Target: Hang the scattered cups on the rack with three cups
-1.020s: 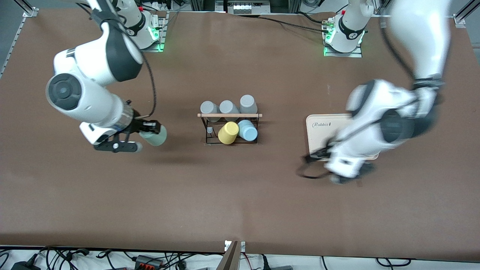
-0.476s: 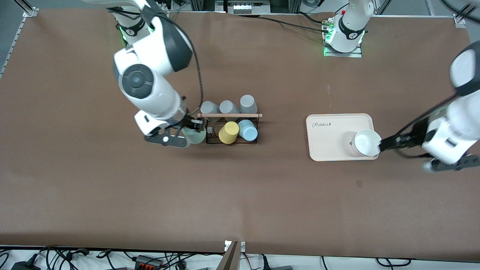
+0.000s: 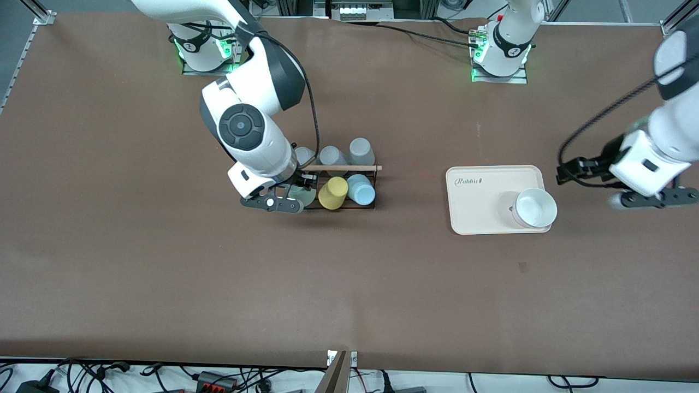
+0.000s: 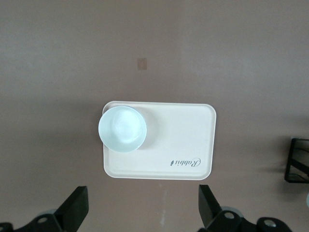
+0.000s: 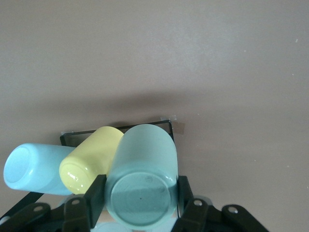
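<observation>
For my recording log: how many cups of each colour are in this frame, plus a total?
Grey cups: 3
Yellow cup: 1
Light blue cup: 1
Mint-green cup, held in the right gripper at the rack: 1
White cup on the tray: 1
Total: 7

The brown table [image 3: 164, 273] carries a black wire rack [image 3: 349, 204] under the right claw [image 3: 297, 192], and a cream tray [image 3: 480, 202] near the left claw [image 3: 568, 176].
</observation>
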`<state>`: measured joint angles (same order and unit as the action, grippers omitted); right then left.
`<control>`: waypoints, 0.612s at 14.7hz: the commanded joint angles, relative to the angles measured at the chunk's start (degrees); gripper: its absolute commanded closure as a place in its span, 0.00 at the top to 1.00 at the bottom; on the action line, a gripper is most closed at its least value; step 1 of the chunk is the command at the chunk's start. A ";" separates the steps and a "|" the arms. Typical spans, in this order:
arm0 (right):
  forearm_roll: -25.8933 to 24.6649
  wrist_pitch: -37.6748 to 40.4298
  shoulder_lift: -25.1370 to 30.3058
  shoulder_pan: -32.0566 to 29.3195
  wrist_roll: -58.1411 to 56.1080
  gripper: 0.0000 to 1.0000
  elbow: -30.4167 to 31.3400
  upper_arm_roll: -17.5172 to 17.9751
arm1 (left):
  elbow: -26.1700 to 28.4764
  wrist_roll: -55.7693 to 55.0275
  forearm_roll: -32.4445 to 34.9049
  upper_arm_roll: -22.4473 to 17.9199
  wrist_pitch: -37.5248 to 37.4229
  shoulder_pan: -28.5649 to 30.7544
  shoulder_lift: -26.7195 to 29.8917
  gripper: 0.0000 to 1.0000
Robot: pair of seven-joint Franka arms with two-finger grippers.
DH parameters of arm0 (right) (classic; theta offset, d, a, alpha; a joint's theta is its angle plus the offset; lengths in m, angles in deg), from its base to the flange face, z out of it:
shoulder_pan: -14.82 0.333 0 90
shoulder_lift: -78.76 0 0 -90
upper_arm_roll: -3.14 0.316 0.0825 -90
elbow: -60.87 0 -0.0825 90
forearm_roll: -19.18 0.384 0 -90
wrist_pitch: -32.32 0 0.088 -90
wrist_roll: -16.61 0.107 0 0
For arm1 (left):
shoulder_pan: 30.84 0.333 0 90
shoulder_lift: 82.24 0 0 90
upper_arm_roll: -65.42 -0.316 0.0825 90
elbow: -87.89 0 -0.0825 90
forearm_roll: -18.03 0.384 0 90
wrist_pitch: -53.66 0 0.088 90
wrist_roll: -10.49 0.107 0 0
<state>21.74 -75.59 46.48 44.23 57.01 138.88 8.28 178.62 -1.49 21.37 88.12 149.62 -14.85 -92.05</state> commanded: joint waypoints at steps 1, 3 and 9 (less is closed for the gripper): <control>-1.50 -1.77 -1.82 1.52 1.09 0.27 -0.41 -0.56 | 7.36 1.16 -0.17 0.16 3.44 1.06 5.76 1.00; -2.11 -2.22 -3.31 1.79 1.09 0.27 -0.32 -0.65 | 5.43 1.78 0.18 0.16 3.01 0.97 4.89 1.00; -3.43 -5.03 -4.72 2.31 1.09 0.28 2.84 -0.65 | -0.73 1.16 0.35 0.24 1.86 0.53 2.60 1.00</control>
<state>19.09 -79.43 41.07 45.74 57.01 140.22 8.21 180.30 -1.41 21.37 88.03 152.49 -14.48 -88.34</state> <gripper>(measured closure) 0.361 0.000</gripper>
